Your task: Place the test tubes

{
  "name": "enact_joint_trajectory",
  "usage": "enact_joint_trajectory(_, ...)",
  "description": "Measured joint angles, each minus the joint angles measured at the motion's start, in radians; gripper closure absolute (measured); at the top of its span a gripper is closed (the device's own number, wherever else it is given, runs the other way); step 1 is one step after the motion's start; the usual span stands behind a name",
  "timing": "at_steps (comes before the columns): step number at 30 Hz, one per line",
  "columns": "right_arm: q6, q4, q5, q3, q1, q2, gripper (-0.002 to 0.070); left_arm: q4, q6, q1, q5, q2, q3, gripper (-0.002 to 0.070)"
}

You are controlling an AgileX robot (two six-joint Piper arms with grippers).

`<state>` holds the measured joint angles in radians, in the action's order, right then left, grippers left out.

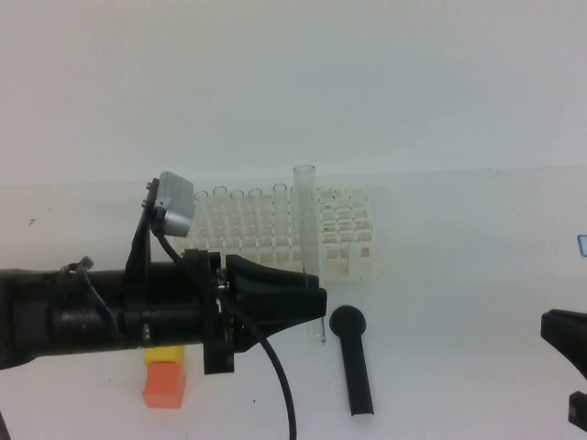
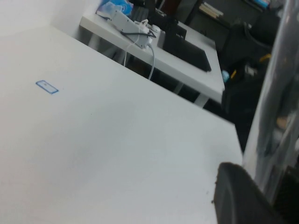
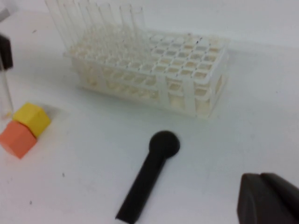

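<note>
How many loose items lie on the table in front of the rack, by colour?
Black tool: 1
Orange block: 1
Yellow block: 1
Total: 3
Not counted: the test tube gripped upright by the left gripper, in front of the rack. The right gripper is open near the table edge on the right.

White bench (image 1: 459, 367), evenly lit, backed by a plain pale wall (image 1: 293, 73). Over in the left wrist view, past the bench's edge: a second white table (image 2: 215, 81) with a power strip (image 2: 122, 18) and a trailing white cable (image 2: 152, 60), dark clutter behind.
</note>
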<state>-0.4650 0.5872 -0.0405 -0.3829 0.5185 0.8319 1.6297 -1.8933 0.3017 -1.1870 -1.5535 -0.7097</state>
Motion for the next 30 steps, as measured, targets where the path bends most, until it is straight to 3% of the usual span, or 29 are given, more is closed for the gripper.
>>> enact_joint_trajectory(1,-0.002,0.006,0.0,-0.012,0.0,0.007,0.0678,-0.009,-0.035,0.004,0.0,0.0,0.0,0.0564)
enact_joint_trajectory(2,-0.002,0.006,0.0,-0.025,0.001,0.013,0.0678,-0.023,-0.081,0.004,0.0,0.0,0.0,0.0676)
enact_joint_trajectory(3,-0.009,0.004,-0.007,-0.044,0.005,0.015,0.0678,-0.04,-0.128,0.005,0.0,0.0,0.0,0.0564)
enact_joint_trajectory(4,-0.025,0.001,-0.018,-0.066,0.014,0.018,0.0678,-0.054,-0.164,0.005,0.0,0.0,0.0,0.0564)
enact_joint_trajectory(5,-0.045,-0.001,-0.03,-0.086,0.023,0.018,0.0678,-0.058,-0.191,0.005,0.0,0.0,0.0,0.0676)
enact_joint_trajectory(6,-0.076,-0.001,-0.046,-0.111,0.036,0.018,0.0678,-0.059,-0.209,0.005,0.0,0.0,0.0,0.0564)
enact_joint_trajectory(7,-0.104,0.004,-0.056,-0.135,0.051,0.018,0.0678,-0.059,-0.225,0.005,0.0,0.0,0.0,0.0564)
enact_joint_trajectory(8,-0.126,0.014,-0.062,-0.156,0.064,0.018,0.0678,-0.06,-0.239,0.005,0.0,0.0,0.0,0.0676)
enact_joint_trajectory(9,-0.142,0.03,-0.062,-0.174,0.079,0.018,0.0678,-0.06,-0.25,0.005,0.0,0.0,0.0,0.0564)
enact_joint_trajectory(10,-0.155,0.052,-0.06,-0.189,0.094,0.018,0.0678,-0.06,-0.265,0.005,0.0,0.0,0.0,0.0564)
enact_joint_trajectory(11,-0.163,0.063,-0.057,-0.198,0.105,0.018,0.0678,-0.06,-0.276,0.005,0.0,0.0,0.0,0.0676)
enact_joint_trajectory(12,-0.17,0.072,-0.055,-0.207,0.118,0.018,0.0678,-0.06,-0.283,0.005,0.0,0.0,0.0,0.0564)
enact_joint_trajectory(16,-0.183,0.083,-0.03,-0.214,0.176,0.018,0.0678,-0.06,-0.291,0.005,0.0,0.0,0.0,0.0564)
enact_joint_trajectory(17,-0.186,0.086,-0.018,-0.214,0.19,0.018,0.0678,-0.06,-0.291,0.005,0.0,0.0,0.0,0.0676)
enact_joint_trajectory(18,-0.185,0.087,-0.001,-0.214,0.208,0.018,0.0678,-0.06,-0.291,0.005,0.0,0.0,0.0,0.0564)
enact_joint_trajectory(19,-0.188,0.089,0.021,-0.214,0.225,0.018,0.0678,-0.06,-0.291,0.005,0.0,0.0,0.0,0.0564)
enact_joint_trajectory(20,-0.188,0.089,0.04,-0.214,0.237,0.02,0.0678,-0.06,-0.291,0.005,0.0,0.0,0.0,0.0676)
enact_joint_trajectory(21,-0.188,0.089,0.065,-0.214,0.251,0.021,0.0678,-0.06,-0.291,0.005,0.0,0.0,0.0,0.0564)
enact_joint_trajectory(22,-0.188,0.089,0.083,-0.214,0.259,0.023,0.0678,-0.06,-0.291,0.005,0.0,0.0,0.0,0.0564)
enact_joint_trajectory(23,-0.188,0.086,0.093,-0.214,0.264,0.028,0.0678,-0.06,-0.291,0.005,0.0,0.0,0.0,0.0676)
enact_joint_trajectory(24,-0.188,0.079,0.096,-0.214,0.264,0.036,0.0678,-0.06,-0.29,0.005,-0.002,0.0,0.0,0.0564)
enact_joint_trajectory(30,-0.3,-0.039,-0.015,-0.214,0.266,0.127,0.0678,-0.06,-0.259,0.005,-0.002,0.0,0.0,0.0564)
